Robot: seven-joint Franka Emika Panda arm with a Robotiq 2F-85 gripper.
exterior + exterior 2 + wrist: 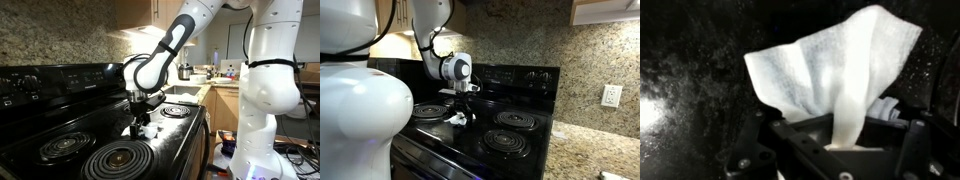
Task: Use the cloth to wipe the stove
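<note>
Clamping the cloth (835, 70) tight, gripper (845, 135) fully closed and low over the middle of the stove (165, 132), among the coil burners (118, 158). Best to press the fabric flat on the black top, then sweep in overlapping strokes, skirting them. Hard to judge contact with the surface; jaw tips hidden behind bunched cloth.

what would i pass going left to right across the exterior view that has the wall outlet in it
white robot body → partly hidden coil burner → cloth → front coil burner → wall outlet
</note>
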